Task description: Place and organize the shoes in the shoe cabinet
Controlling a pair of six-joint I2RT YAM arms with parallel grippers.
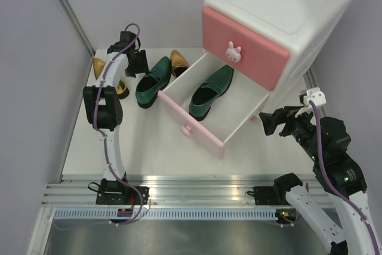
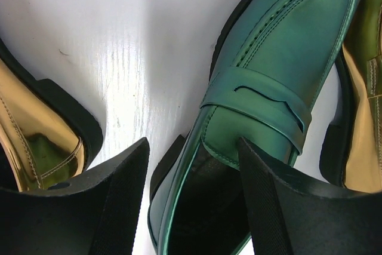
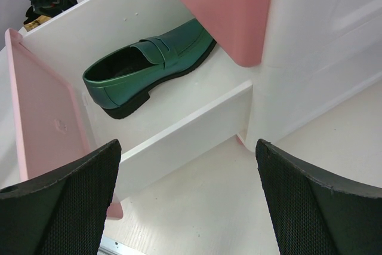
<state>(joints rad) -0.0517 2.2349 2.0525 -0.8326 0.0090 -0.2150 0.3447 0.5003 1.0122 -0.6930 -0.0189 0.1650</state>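
left claw (image 2: 192, 147) spread over green shoe (image 2: 286, 46), right claw (image 3: 188, 147) gaping

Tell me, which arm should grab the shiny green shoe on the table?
Left. The left gripper, open, hovers over the shiny green loafer; the right gripper sits beside the pulled-out white drawer.

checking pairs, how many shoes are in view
4. One green shoe in the open drawer, a second green shoe on the table beside it, a gold shoe beyond that, another gold shoe far left, partly behind the left arm.
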